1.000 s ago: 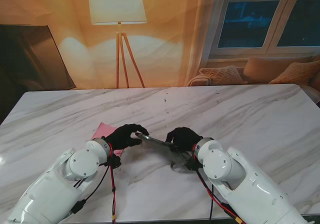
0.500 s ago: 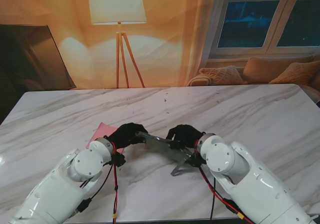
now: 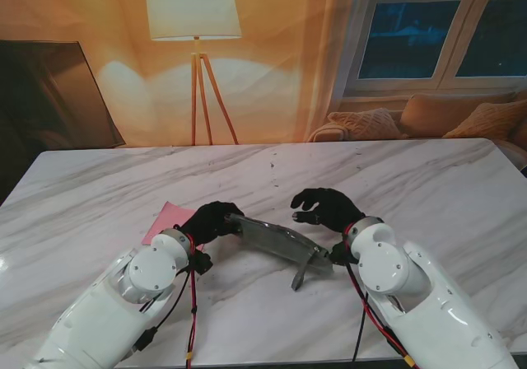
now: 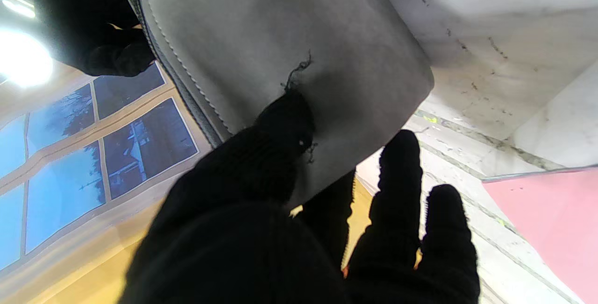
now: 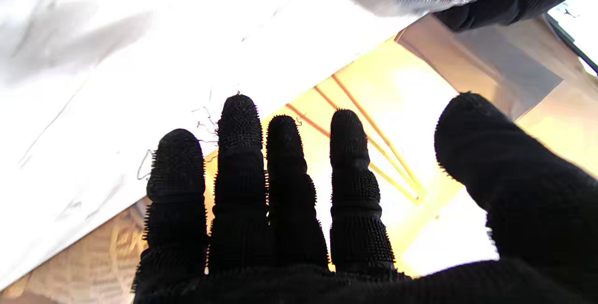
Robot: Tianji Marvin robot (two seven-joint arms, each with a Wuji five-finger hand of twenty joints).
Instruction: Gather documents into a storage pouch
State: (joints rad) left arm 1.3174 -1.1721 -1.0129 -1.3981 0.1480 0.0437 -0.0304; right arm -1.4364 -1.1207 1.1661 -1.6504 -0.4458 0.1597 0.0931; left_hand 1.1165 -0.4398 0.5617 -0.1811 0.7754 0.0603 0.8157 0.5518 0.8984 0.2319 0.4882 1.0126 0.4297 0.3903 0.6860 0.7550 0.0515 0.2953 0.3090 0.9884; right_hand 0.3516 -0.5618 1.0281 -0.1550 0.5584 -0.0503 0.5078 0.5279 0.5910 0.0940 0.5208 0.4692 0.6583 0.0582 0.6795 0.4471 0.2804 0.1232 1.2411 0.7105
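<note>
On marble table (image 3: pixel 428 179), L hand (image 3: pixel 210 221) pinching grey pouch (image 3: pixel 276 239)

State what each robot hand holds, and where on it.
The left robot hand pinches the grey pouch at its left end, by the zipper edge. The right robot hand is open and holds nothing.

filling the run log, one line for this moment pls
left hand: shut on grey felt pouch | right hand: open, off pouch | pink paper sheet: on marble table

A lit tripod floor lamp (image 3: pixel 194 23) glows on a warm wall; dark window (image 3: pixel 436 27) at right, cushioned sofa (image 3: pixel 428 120) beneath it.
</note>
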